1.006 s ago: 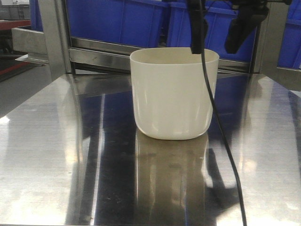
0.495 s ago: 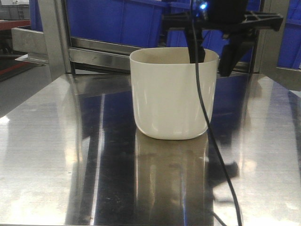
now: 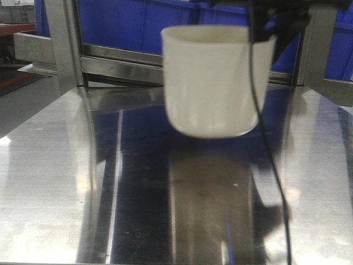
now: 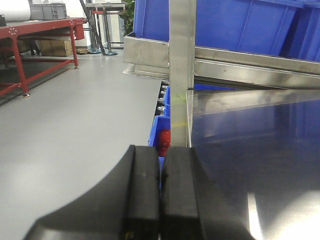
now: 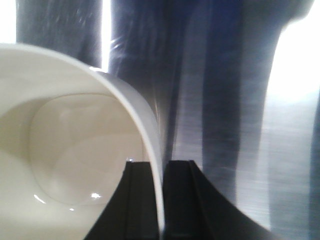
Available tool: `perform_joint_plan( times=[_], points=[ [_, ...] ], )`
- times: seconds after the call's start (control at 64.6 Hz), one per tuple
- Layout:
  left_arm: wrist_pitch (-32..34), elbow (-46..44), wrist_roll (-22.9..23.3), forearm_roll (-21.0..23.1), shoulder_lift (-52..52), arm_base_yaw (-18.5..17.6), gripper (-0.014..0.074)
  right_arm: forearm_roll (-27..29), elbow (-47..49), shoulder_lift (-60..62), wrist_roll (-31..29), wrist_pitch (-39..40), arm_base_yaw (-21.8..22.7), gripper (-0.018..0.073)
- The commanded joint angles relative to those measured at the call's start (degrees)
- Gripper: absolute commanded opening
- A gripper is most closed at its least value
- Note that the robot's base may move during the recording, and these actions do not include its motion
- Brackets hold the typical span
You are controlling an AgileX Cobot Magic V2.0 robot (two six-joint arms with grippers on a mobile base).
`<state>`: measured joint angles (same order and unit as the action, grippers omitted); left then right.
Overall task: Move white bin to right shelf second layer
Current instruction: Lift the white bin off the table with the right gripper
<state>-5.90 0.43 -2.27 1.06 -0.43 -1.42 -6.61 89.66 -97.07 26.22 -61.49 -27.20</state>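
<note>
The steel tabletop (image 3: 66,182) filled the foreground, with blue crates (image 3: 138,22) and a steel rack rail (image 3: 121,55) behind it; no roller level showed in any view. The white bin (image 3: 212,83) hung clear of the tabletop, blurred, roughly upright with its mouth up. Its body lay below and to the left of the right gripper (image 5: 160,172), which reached down from above and was clamped on the bin's right wall, one finger inside the rim and one outside. A black cable (image 3: 270,165) trailed down from that arm. The left gripper (image 4: 161,165) sat low at the table's left edge, well apart from the bin, its fingers pressed together on nothing. The carry therefore looked to rest on the right arm alone.
</note>
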Motion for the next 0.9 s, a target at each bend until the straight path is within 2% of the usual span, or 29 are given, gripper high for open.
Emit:
perform_joint_plan(
  times=[0.0, 0.155, 0.341, 0.464, 0.604, 0.882],
  points=[
    [4.7, 1.5, 0.3, 0.4, -1.1, 0.0, 0.0085, -0.9, 0.0, 6.6, -4.4, 1.3, 3.4, 0.0055],
    [4.7, 1.5, 0.3, 0.4, -1.1, 0.0, 0.0085, 2.0, -9.5, 15.0, -12.1, 6.7, 10.9, 0.0055],
    [4.7, 1.5, 0.3, 0.4, -1.1, 0.0, 0.0085, 8.5, -24.3, 25.7, -26.2, 15.9, 21.9, 0.0055],
    [4.7, 1.5, 0.3, 0.4, -1.1, 0.0, 0.0085, 9.2, -31.0, 31.8, -27.8, 19.1, 26.7, 0.0055],
    [4.7, 1.5, 0.3, 0.4, -1.1, 0.0, 0.0085, 9.2, -34.6, 37.8, -27.7, 18.9, 27.0, 0.0055],
    [4.7, 1.5, 0.3, 0.4, -1.1, 0.0, 0.0085, 9.2, -41.3, 52.1, -27.7, 19.7, 23.8, 0.0055]
  ],
)
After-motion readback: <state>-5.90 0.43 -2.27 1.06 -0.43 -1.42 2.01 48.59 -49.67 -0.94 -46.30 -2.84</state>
